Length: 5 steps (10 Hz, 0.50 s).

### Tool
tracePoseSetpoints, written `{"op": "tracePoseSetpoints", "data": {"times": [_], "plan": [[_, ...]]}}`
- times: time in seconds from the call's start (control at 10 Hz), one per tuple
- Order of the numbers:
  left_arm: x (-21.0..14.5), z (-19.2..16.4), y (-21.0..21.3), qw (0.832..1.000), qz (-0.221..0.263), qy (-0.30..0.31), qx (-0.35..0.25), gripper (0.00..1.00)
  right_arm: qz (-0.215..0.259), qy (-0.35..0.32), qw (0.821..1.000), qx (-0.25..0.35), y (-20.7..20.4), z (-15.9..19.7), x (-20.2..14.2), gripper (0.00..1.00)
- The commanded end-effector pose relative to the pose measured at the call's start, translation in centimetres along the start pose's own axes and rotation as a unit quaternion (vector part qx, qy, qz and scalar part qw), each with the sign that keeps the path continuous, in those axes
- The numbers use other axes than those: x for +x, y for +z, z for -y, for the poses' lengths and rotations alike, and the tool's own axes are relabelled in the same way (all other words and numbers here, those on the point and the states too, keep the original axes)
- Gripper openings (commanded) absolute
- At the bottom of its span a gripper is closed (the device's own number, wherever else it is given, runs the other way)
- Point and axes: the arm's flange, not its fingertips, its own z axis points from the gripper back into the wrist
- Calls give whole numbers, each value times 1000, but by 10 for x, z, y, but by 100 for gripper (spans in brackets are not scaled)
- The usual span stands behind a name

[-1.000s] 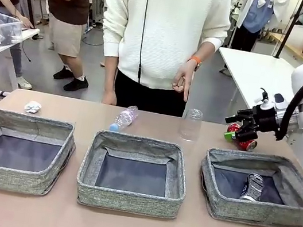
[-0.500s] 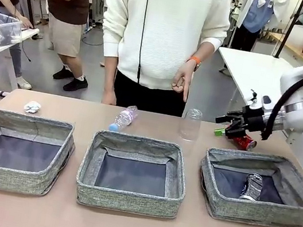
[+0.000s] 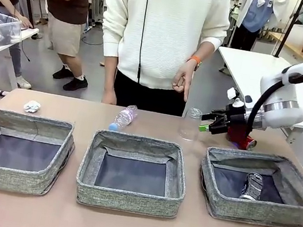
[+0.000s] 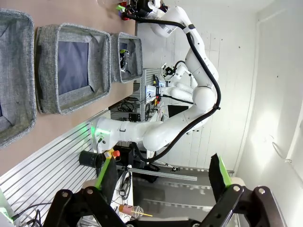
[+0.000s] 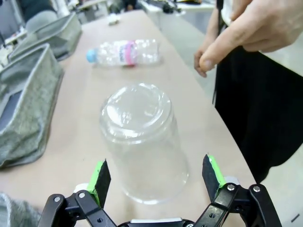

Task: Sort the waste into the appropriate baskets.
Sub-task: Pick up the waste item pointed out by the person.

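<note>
A clear plastic cup (image 3: 190, 124) stands upside down at the far side of the table. My right gripper (image 3: 204, 122) is open just to its right; in the right wrist view the cup (image 5: 142, 142) sits between the spread fingers (image 5: 100, 177), untouched. The red can (image 3: 245, 142) lies behind that gripper. A crushed silver can (image 3: 252, 187) lies in the right basket (image 3: 257, 211). The bottle (image 3: 123, 117) lies behind the middle basket (image 3: 125, 199), the paper ball (image 3: 32, 107) behind the left basket (image 3: 7, 178). My left gripper (image 4: 163, 175) is open and holds nothing, high off the table.
A person in a white sweater stands at the far edge, one hand (image 3: 181, 82) hanging above the cup and close to it in the right wrist view (image 5: 246, 33). The bottle (image 5: 123, 52) lies beyond the cup. The left and middle baskets hold nothing.
My right gripper has swung left, away from the red can and up to the cup. The red can and the other waste have stayed in place.
</note>
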Motion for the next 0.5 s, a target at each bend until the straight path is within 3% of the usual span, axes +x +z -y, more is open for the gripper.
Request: {"op": "tracePoseSetpoints", "data": {"times": [0.0,0.4], "plan": [[0,1,1,1000,1,-11,-9,100,13,-22,1000,7,-14,9,5,100],[0,1,1,1000,1,-11,-9,100,38,-27,998,30,-38,9,0,100]]}}
